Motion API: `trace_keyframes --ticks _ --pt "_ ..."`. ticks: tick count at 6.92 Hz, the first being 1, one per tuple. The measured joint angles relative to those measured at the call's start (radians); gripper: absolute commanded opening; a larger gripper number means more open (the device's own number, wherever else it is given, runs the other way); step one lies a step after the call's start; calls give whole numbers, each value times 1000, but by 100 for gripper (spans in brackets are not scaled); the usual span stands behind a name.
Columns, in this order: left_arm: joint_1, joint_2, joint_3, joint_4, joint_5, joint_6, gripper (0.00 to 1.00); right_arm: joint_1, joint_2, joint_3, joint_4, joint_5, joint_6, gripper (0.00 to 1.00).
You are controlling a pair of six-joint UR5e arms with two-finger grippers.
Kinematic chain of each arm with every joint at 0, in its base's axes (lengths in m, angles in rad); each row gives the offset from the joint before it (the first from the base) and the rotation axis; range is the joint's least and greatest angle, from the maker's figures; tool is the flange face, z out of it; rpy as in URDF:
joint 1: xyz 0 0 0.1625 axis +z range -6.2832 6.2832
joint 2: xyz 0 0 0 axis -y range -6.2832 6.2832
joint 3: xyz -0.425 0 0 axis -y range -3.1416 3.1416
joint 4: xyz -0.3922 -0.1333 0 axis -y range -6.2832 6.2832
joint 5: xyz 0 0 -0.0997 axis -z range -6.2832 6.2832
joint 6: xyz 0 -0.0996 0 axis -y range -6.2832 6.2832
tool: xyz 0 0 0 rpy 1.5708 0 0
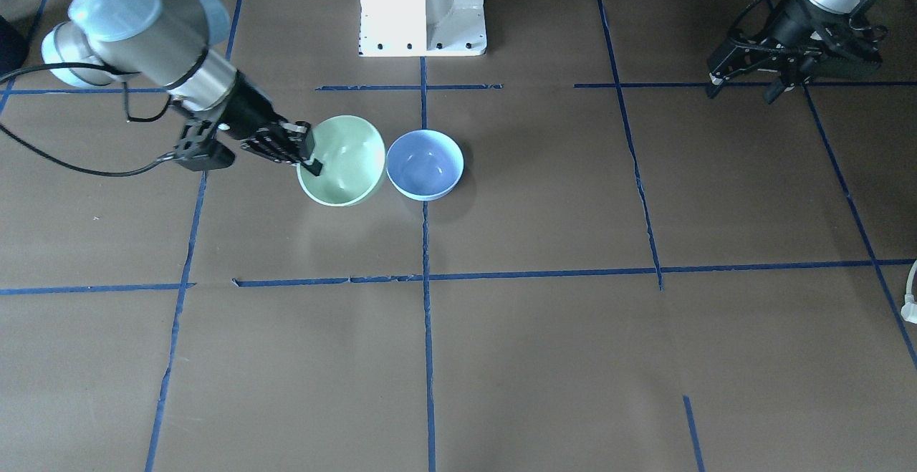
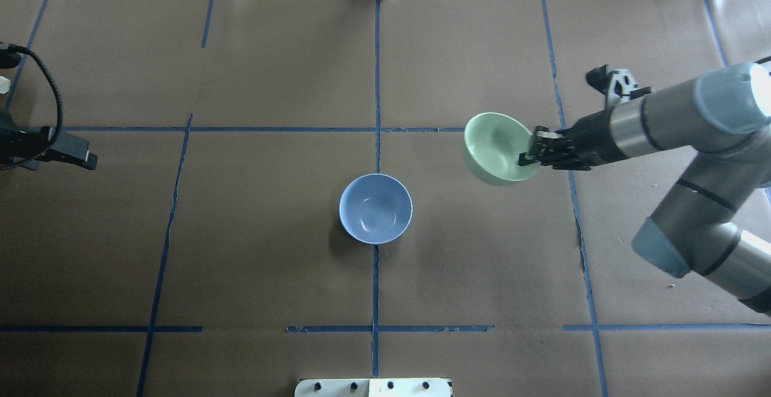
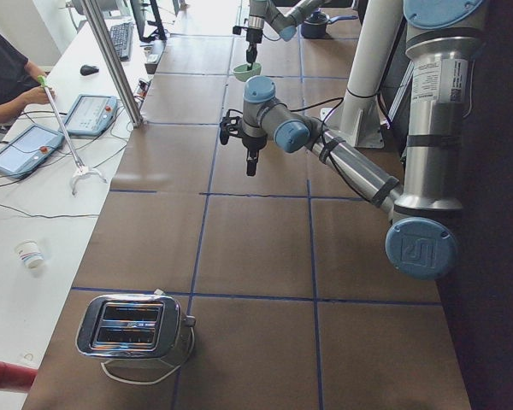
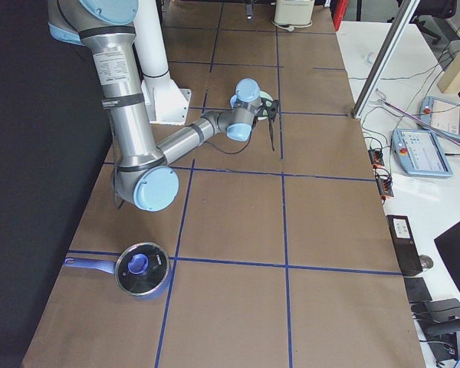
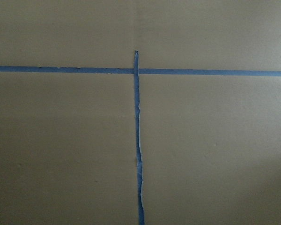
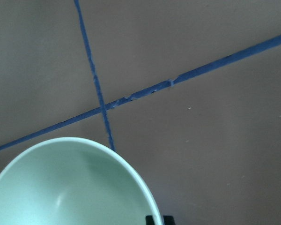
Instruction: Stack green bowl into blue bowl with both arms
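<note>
**Green bowl held in the air beside the blue bowl**

The blue bowl [image 2: 376, 208] sits upright on the table [image 1: 544, 357], on the tape line [image 2: 377, 84] that runs out from the pedestal [image 1: 423, 13].

The green bowl [image 2: 494, 147] is to the robot's right of the blue bowl, off the table and tilted. The front view makes the two rims look almost touching. The overhead view shows bare table between them, so the bowls are apart.

The right gripper [image 1: 308, 157] is clamped on the green bowl's rim, on the side away from the blue bowl. One finger [image 1: 313, 166] lies inside the bowl and the other is outside its wall. The right wrist view shows the green rim hanging over a tape crossing on the table below.

The left gripper [image 1: 741, 89] is well apart from the blue bowl, on the robot's left. In the front view its two fingers are spread, with nothing between them. The left wrist view shows only table and a tape junction.

A toaster [image 3: 135, 327] stands at the table's end on the robot's left, well away from the blue bowl. A lidded pan [image 4: 142, 270] with a blue handle lies at the opposite end, also well away from it.
</note>
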Motion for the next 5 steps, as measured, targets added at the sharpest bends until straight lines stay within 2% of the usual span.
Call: trace_keyframes --ticks 1,2,5 --pt "-3 8 0 0 0 2 100 -71 64 0 -93 -88 21 0" --pt "-4 12 -1 0 -1 3 100 -128 90 0 -131 -155 42 0" --pt "-5 12 -3 0 -2 2 100 -228 104 -10 -181 -302 66 0"
